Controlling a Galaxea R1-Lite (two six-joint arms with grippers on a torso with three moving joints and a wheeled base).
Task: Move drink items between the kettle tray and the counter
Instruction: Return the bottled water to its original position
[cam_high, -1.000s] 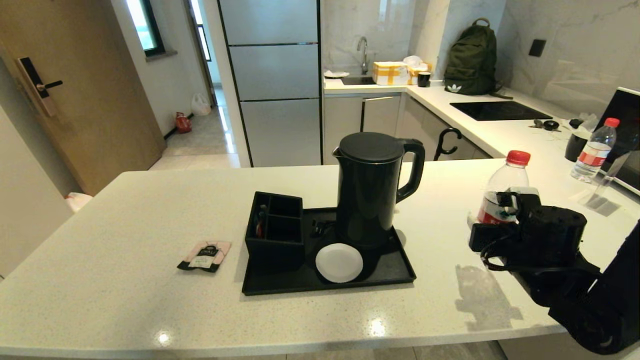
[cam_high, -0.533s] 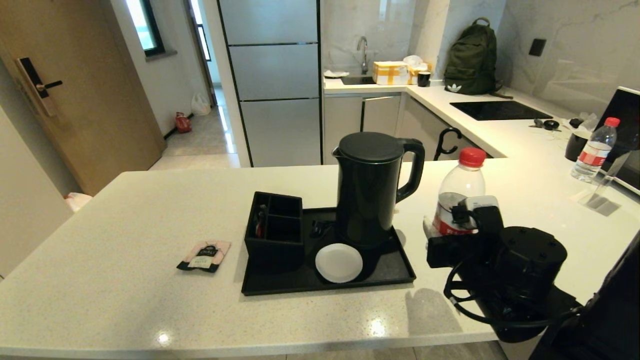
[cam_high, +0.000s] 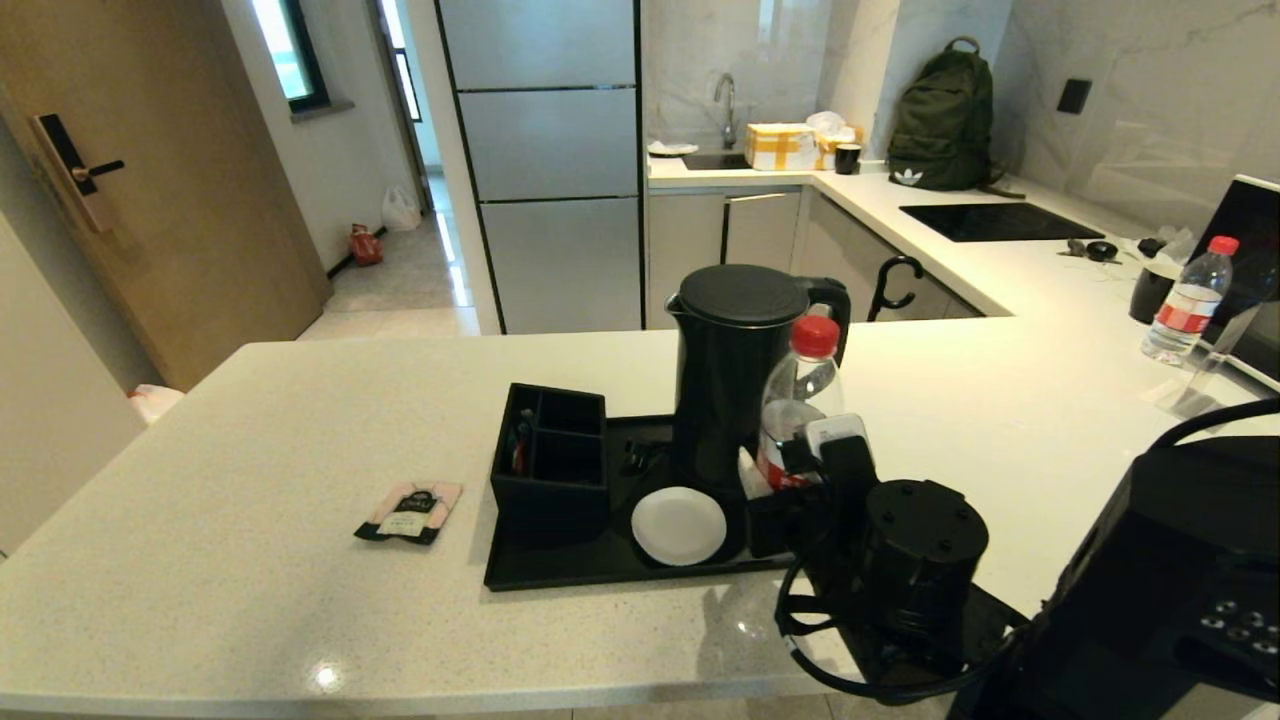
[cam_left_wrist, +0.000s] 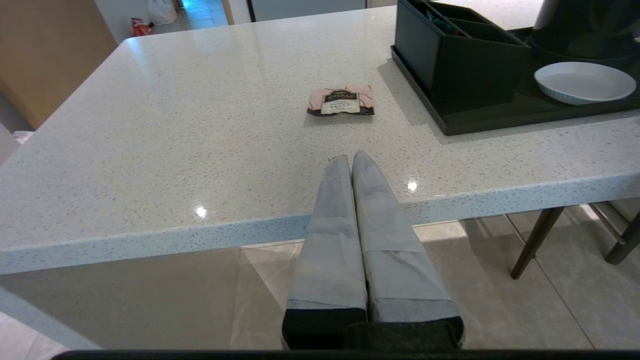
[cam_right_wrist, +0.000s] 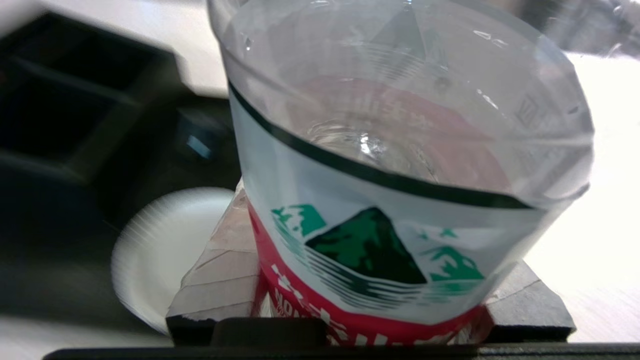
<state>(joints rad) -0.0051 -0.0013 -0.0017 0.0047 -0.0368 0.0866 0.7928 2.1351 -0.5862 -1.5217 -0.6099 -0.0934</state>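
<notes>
My right gripper (cam_high: 785, 478) is shut on the clear water bottle (cam_high: 798, 400) at its red-and-green label, fingers (cam_right_wrist: 220, 270) on both sides. The red-capped bottle (cam_right_wrist: 390, 190) stands upright just right of the tall black kettle (cam_high: 730, 380), over the right end of the black kettle tray (cam_high: 560, 565). Whether its base touches the tray is hidden. The pink tea sachet (cam_high: 409, 511) lies flat on the speckled counter (cam_high: 250, 440), left of the tray. My left gripper (cam_left_wrist: 351, 159) is shut and empty at the counter's front edge, short of the sachet (cam_left_wrist: 341, 100).
On the tray stand a black compartmented box (cam_high: 550, 460) and a white dish (cam_high: 678, 525). A second bottle (cam_high: 1190, 300) and a dark cup (cam_high: 1150, 290) stand on the far right counter. My right arm covers the counter's front right corner.
My right gripper has carried the bottle leftward from the right part of the counter to the tray's right end beside the kettle. The sachet has not moved.
</notes>
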